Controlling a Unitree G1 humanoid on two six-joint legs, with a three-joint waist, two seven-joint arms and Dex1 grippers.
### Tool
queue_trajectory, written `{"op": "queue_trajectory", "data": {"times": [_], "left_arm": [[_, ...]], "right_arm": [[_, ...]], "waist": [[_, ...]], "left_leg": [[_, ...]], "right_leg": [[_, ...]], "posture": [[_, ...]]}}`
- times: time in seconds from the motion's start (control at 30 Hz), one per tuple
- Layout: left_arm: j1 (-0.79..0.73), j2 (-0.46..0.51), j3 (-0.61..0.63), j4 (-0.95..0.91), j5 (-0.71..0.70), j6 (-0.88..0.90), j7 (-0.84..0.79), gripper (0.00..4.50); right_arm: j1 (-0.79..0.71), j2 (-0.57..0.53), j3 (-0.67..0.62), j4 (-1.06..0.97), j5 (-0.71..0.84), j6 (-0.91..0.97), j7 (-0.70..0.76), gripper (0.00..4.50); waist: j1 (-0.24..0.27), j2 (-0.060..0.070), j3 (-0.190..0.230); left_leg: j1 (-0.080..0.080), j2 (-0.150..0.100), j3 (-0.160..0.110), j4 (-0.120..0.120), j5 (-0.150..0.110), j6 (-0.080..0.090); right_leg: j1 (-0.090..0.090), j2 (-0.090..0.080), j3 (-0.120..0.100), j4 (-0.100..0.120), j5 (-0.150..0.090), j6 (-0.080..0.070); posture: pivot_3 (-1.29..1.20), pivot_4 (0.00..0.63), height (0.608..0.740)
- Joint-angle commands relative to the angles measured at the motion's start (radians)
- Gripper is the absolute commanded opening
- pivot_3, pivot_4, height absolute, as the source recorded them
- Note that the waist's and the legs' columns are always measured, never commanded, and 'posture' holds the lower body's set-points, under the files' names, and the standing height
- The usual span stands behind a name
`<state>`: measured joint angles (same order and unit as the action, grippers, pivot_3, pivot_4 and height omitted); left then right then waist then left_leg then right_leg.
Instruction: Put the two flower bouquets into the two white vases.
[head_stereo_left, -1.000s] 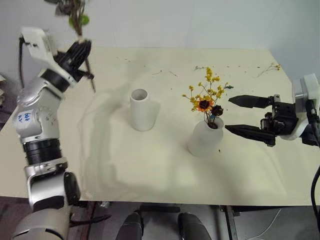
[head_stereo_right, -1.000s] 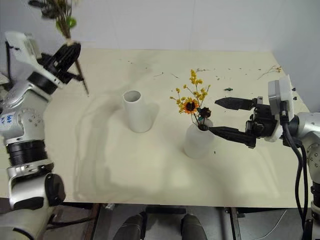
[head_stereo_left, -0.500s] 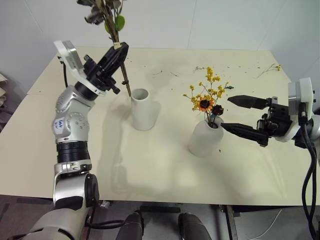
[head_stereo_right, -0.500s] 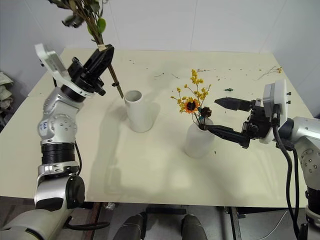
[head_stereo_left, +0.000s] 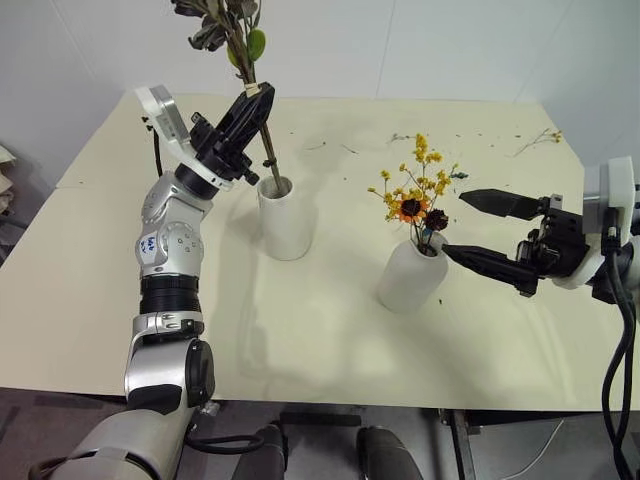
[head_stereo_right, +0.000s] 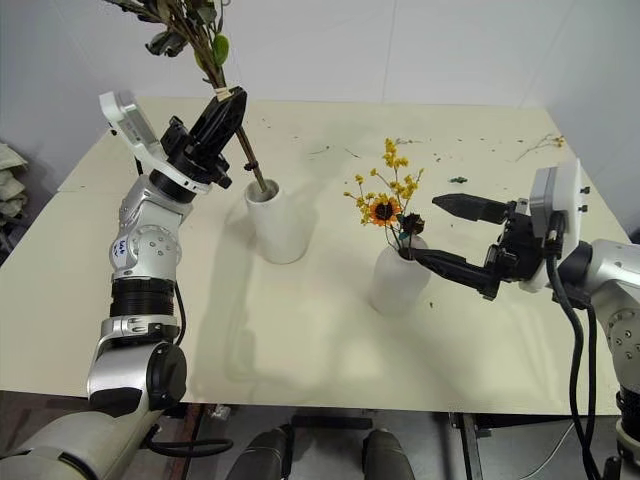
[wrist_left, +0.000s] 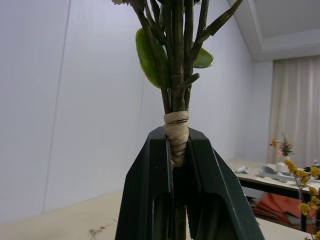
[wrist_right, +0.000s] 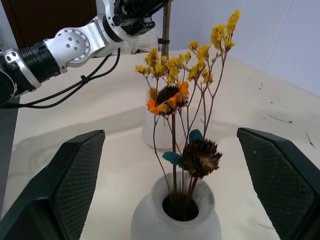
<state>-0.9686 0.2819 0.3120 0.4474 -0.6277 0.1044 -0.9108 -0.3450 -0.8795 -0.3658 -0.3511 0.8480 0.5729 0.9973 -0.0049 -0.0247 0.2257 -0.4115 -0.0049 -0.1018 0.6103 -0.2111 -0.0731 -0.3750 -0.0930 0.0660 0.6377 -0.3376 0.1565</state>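
The left hand (head_stereo_left: 250, 112) is clenched on the stems of the rose bouquet (head_stereo_left: 235, 30), whose ends are just at the mouth of the cylinder vase (head_stereo_left: 283, 217), left on the tabletop (head_stereo_left: 330, 330). The yellow bouquet (head_stereo_left: 415, 195) already stands in the round vase (head_stereo_left: 410, 275), to the right. The right hand (head_stereo_left: 480, 232) is released, its fingers on either side of that bouquet. The second placing is in hand; next, I think, the stems must go straight down before letting go.

Rose bouquet (head_stereo_left: 232, 30) heads cut off above the cylinder vase (head_stereo_left: 284, 218); stem ends hidden inside it.
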Motion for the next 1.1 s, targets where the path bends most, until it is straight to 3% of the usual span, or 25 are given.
{"op": "queue_trajectory", "data": {"times": [0.03,0.57,0.93,1.03,1.1], "left_arm": [[-0.034,0.025,0.004,-0.024,-0.015,0.002,-0.017,0.03],[-0.017,-0.055,-0.009,0.208,0.061,-0.258,-0.098,0.03],[0.117,0.053,-0.052,0.019,0.095,-0.201,-0.113,3.44],[0.154,0.163,-0.068,-0.021,0.132,-0.162,-0.143,4.45],[0.176,0.23,-0.078,-0.035,0.146,-0.137,-0.172,4.48]], "right_arm": [[0.001,-0.003,-0.044,-0.031,0.023,-0.007,-0.014,4.5],[0.015,0.002,-0.05,-0.056,0.05,-0.004,-0.053,4.5],[0.046,0.019,-0.051,-0.061,0.048,-0.028,-0.072,4.5],[0.036,0.019,-0.044,-0.046,0.041,-0.034,-0.064,4.5],[0.035,0.016,-0.044,-0.035,0.037,-0.039,-0.051,4.5]], "waist": [[0.0,0.0,0.0],[0.001,0.0,0.0],[0.002,0.0,0.0],[0.002,0.0,0.0],[-0.007,0.0,0.0]], "left_leg": [[0.0,0.0,0.0,0.0,0.0,0.0],[-0.002,0.0,0.0,0.0,0.0,0.0],[-0.002,0.0,0.0,0.001,0.0,0.001],[-0.002,0.0,0.0,0.001,0.0,0.001],[-0.001,0.0,0.0,0.0,0.0,0.001]], "right_leg": [[0.0,0.0,0.0,0.0,0.0,0.0],[-0.001,0.0,0.0,-0.001,0.0,0.0],[-0.001,0.0,0.0,-0.001,0.0,0.0],[-0.001,0.0,0.0,-0.001,0.0,0.0],[-0.001,0.0,0.0,-0.001,0.0,0.0]], "posture": [[0.0,0.15,0.74],[0.0,0.15,0.74],[0.0,0.15,0.74],[0.0,0.15,0.74],[0.0,0.15,0.74]]}}
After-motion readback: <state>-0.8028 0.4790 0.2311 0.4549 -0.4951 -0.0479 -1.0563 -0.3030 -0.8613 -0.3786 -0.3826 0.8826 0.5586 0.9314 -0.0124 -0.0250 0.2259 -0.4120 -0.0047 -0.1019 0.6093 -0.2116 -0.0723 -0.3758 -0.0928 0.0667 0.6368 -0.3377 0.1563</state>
